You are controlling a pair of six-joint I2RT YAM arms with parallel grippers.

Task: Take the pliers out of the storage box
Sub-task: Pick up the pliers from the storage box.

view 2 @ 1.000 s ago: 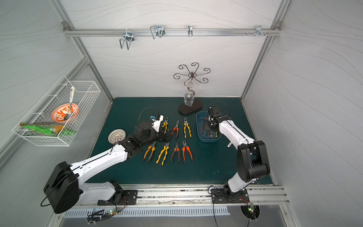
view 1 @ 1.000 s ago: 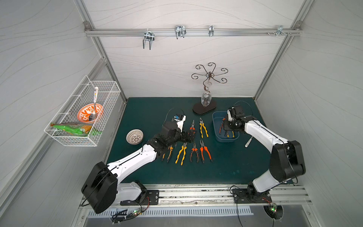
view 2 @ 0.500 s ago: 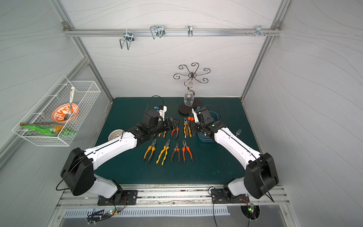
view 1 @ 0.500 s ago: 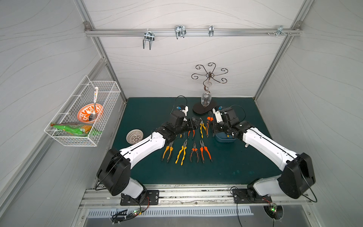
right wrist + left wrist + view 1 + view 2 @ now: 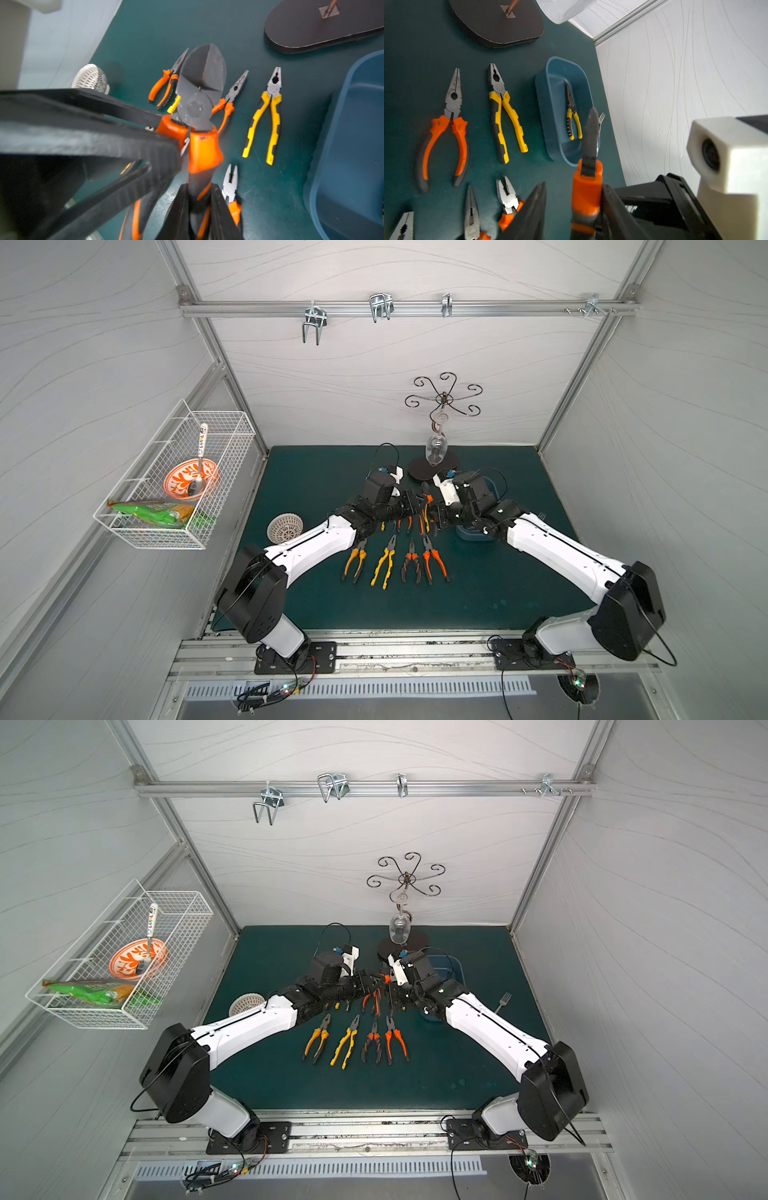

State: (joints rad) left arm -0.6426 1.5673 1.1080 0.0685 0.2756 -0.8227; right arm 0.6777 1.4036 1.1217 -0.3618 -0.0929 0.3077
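Observation:
An orange-black pliers (image 5: pixel 202 149) hangs over the mat, between both arms. My right gripper (image 5: pixel 197 188) is shut on one of its handles. My left gripper (image 5: pixel 574 187) straddles the orange collar of these pliers (image 5: pixel 586 193). One finger (image 5: pixel 611 205) touches it and the other finger (image 5: pixel 536 205) stands off with a gap. The blue storage box (image 5: pixel 550 108) holds one yellow-black pliers (image 5: pixel 572 116). Several pliers lie in rows on the mat, the front row (image 5: pixel 384 562) in plain sight in both top views. The back row (image 5: pixel 376 1000) is partly hidden under the grippers.
A silver fork (image 5: pixel 502 1002) lies on the mat right of the box. The black base of the glass stand (image 5: pixel 432 466) sits just behind the grippers. A small white strainer (image 5: pixel 285 526) rests at the mat's left. A white wire basket (image 5: pixel 174 489) hangs on the left wall.
My right arm has carried the orange-black pliers from the box to mid-table. My left arm rose from the mat to meet it, and its jaws have narrowed round the pliers.

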